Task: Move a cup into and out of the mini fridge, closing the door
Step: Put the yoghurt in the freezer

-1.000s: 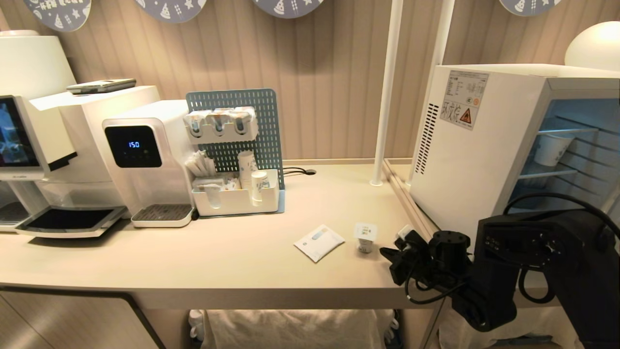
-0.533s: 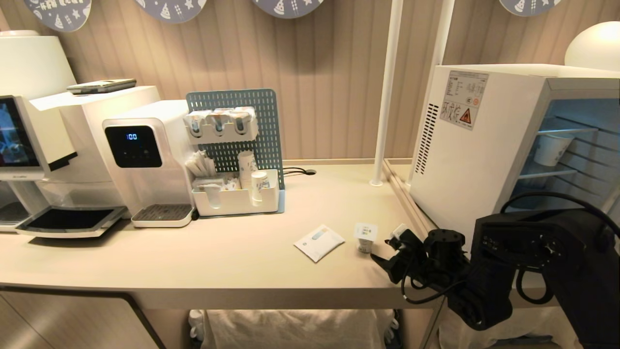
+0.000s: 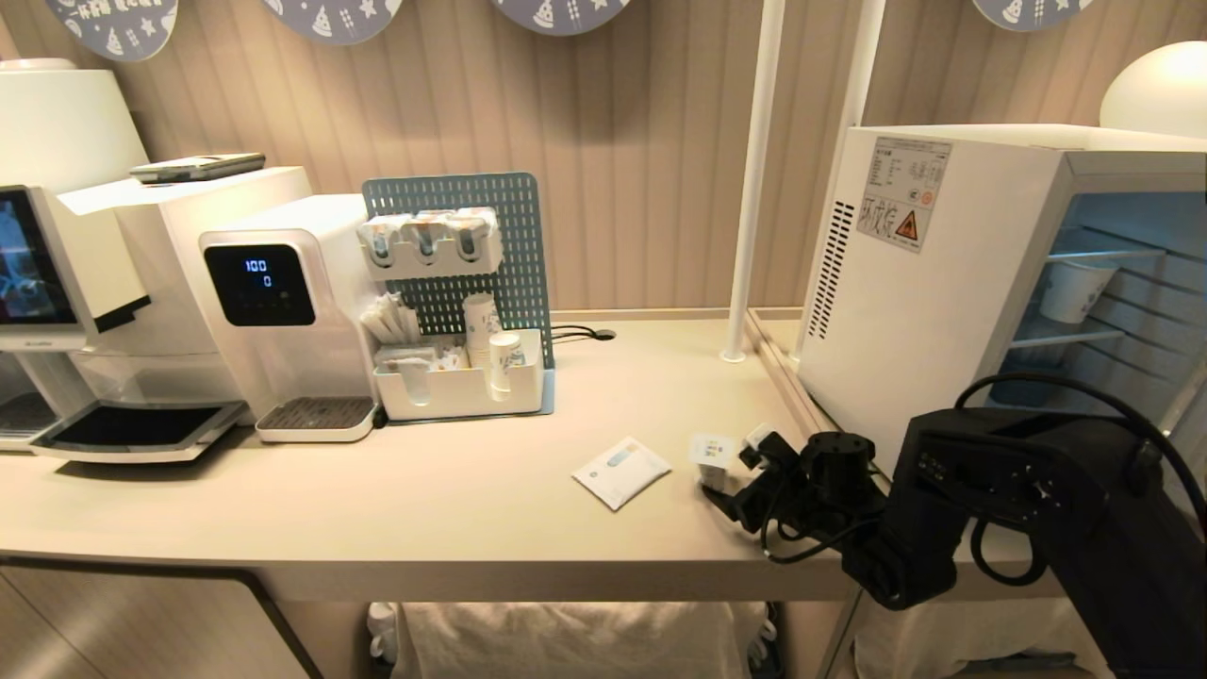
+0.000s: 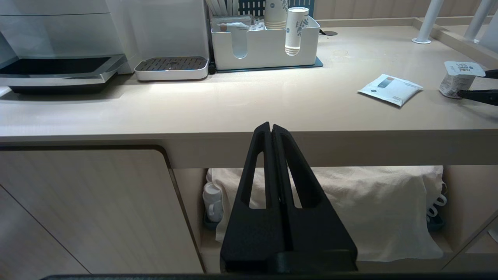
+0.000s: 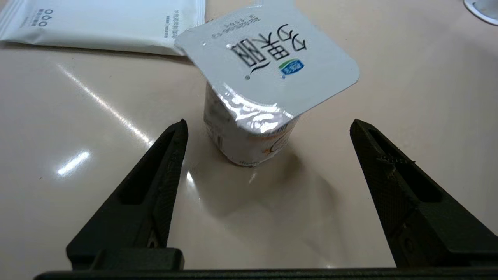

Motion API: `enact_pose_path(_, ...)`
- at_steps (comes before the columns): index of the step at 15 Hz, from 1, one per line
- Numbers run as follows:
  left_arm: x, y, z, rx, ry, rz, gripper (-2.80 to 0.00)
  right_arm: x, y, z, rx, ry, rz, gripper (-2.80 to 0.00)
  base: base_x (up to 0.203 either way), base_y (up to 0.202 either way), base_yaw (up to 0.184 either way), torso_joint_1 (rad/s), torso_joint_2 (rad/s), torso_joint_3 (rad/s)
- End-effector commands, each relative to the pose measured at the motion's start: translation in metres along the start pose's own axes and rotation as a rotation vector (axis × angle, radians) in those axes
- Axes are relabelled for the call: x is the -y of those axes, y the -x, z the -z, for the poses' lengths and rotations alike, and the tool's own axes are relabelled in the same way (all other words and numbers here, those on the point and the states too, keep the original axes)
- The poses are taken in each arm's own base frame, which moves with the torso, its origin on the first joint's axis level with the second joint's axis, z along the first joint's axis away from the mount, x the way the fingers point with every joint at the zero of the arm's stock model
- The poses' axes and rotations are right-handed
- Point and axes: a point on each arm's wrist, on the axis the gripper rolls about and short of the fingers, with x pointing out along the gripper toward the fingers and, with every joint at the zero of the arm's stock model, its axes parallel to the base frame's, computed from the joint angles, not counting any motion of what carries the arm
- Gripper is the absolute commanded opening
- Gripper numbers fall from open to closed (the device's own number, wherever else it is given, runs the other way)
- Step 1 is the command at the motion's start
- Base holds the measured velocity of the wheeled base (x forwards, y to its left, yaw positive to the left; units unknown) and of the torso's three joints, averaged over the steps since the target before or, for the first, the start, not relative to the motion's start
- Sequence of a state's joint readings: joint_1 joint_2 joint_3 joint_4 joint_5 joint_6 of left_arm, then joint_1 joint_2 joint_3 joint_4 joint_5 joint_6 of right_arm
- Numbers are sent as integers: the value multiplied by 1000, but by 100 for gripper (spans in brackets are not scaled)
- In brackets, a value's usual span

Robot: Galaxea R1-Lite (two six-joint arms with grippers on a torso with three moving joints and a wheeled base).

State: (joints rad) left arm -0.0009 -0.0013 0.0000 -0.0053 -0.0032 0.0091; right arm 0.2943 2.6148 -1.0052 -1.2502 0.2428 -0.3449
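Black right gripper (image 5: 268, 128) spread wide, low over beige counter (image 3: 424, 509). Small squat yogurt cup with white foil lid (image 5: 256, 89) upright just ahead, between fingertips (image 5: 177, 136), untouched. Left gripper (image 4: 271, 130) pressed together, below counter edge.

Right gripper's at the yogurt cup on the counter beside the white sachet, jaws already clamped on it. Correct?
Not quite. The right gripper is at the cup on the counter beside the white sachet, but its jaws stand wide open on either side of the cup, touching nothing. The right wrist view shows this.
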Motion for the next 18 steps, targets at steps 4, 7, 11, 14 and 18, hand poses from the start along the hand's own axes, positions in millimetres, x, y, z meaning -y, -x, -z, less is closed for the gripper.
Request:
enact_pose_path(4, 0, 0, 0, -2, 0, 0, -280, 6, -10, -9, -5, 1, -11, 0, 0, 0, 0, 0, 0, 0)
enact_pose_path(7, 0, 0, 0, 0, 0, -1, -280, 8, -15, -14, -9, 3, -15, 0, 0, 0, 0, 0, 0, 0)
enact_pose_path(11, 0, 0, 0, -2, 0, -1, -280, 11, -16, -19, -34, -5, -25, -280, 0, 0, 0, 0, 0, 0)
enact_pose_path(14, 0, 0, 0, -1, 0, 0, -280, 10, -8, -21, -43, -11, -28, -280, 0, 0, 0, 0, 0, 0)
enact_pose_path(18, 0, 0, 0, -1, 0, 0, -280, 12, 31, -47, -9, -13, -7, -280, 0, 0, 0, 0, 0, 0)
